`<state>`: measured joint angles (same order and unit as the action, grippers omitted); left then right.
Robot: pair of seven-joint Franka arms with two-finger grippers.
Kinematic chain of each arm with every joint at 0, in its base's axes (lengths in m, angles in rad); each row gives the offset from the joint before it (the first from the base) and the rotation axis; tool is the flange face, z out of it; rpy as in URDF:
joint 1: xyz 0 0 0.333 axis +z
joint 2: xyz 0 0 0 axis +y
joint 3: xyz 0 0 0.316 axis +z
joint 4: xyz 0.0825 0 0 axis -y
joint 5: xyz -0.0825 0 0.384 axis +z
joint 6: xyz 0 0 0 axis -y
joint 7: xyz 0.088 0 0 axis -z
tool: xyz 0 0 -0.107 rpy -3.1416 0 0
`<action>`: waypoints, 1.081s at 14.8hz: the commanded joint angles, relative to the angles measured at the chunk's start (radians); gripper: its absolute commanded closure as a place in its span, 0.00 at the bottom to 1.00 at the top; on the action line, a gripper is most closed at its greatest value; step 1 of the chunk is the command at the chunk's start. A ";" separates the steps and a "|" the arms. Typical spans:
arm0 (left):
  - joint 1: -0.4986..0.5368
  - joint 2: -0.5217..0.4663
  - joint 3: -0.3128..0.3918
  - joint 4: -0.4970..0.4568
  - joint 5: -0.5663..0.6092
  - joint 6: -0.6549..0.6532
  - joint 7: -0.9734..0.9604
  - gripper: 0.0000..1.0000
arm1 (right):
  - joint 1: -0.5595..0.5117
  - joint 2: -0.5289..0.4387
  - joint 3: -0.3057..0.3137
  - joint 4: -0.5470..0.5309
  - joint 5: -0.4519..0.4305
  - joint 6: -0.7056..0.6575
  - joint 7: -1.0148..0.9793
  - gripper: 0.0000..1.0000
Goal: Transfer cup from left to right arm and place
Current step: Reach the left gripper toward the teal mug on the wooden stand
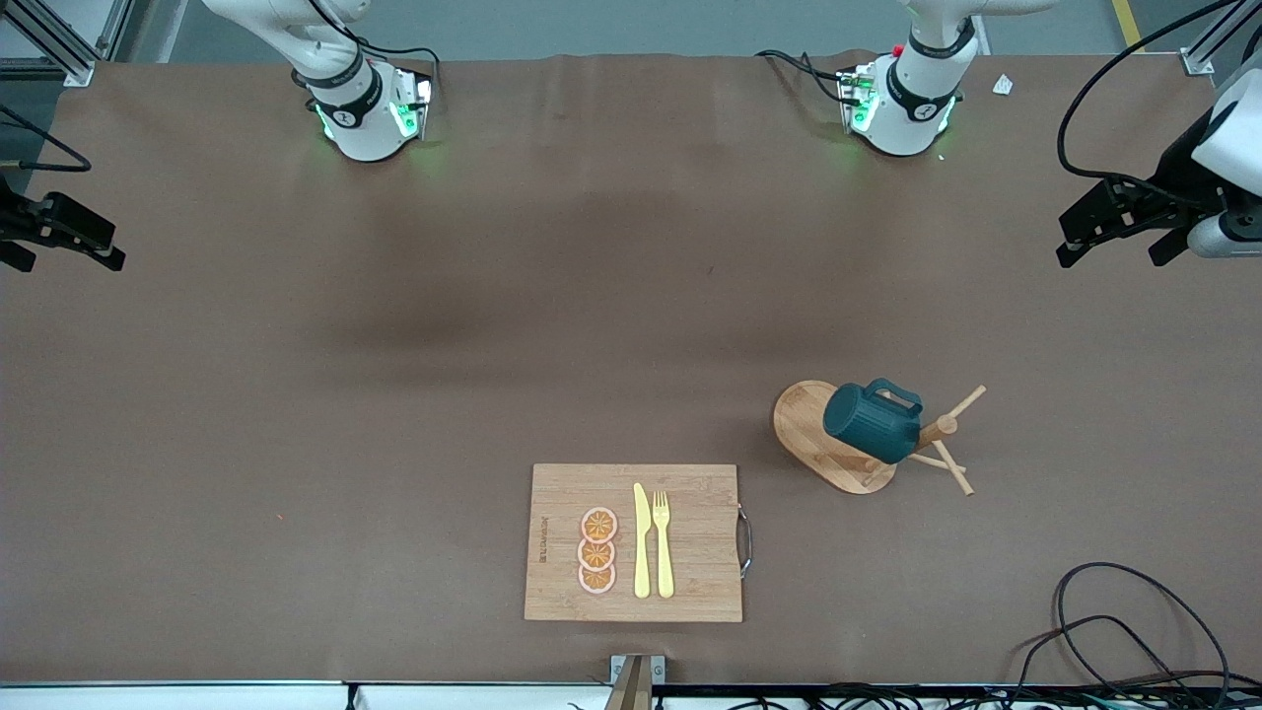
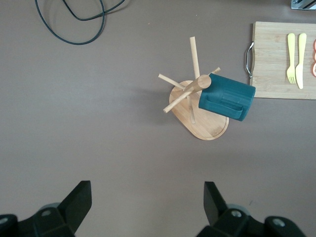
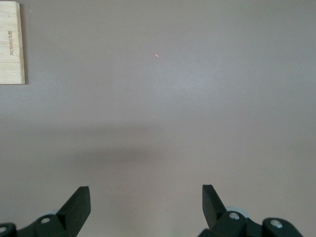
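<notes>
The dark teal ribbed cup [image 1: 873,422] hangs tilted on a peg of the wooden rack [image 1: 804,424], over its oval base, handle up. It also shows in the left wrist view [image 2: 226,96] with the rack [image 2: 210,126]. My left gripper [image 1: 1114,251] is open and empty, up in the air at the left arm's end of the table, well apart from the cup; its own view [image 2: 148,197] shows bare table between the fingers. My right gripper [image 1: 59,258] is open and empty at the right arm's end, over bare table [image 3: 146,200].
A wooden cutting board [image 1: 690,503] with a yellow knife [image 1: 642,542], a yellow fork [image 1: 663,542] and three orange slices [image 1: 597,550] lies near the table's front edge. Black cables [image 1: 1114,631] lie at the front corner by the left arm's end.
</notes>
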<state>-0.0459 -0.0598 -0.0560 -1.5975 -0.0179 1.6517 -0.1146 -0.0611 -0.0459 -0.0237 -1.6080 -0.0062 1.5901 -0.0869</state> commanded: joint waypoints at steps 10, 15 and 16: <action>-0.035 0.095 -0.038 0.027 0.070 0.008 -0.157 0.00 | -0.006 0.006 0.001 0.017 0.002 -0.016 -0.022 0.00; -0.032 0.158 -0.044 0.015 -0.075 0.092 -0.601 0.00 | -0.006 0.006 0.001 0.016 0.002 -0.016 -0.022 0.00; -0.035 0.175 -0.044 0.016 -0.092 0.126 -0.693 0.00 | -0.006 0.006 0.001 0.016 0.002 -0.016 -0.022 0.00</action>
<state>-0.0853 0.0895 -0.1011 -1.5966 -0.0678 1.7331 -0.6518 -0.0617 -0.0459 -0.0251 -1.6077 -0.0062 1.5862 -0.0942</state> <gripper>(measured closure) 0.000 0.000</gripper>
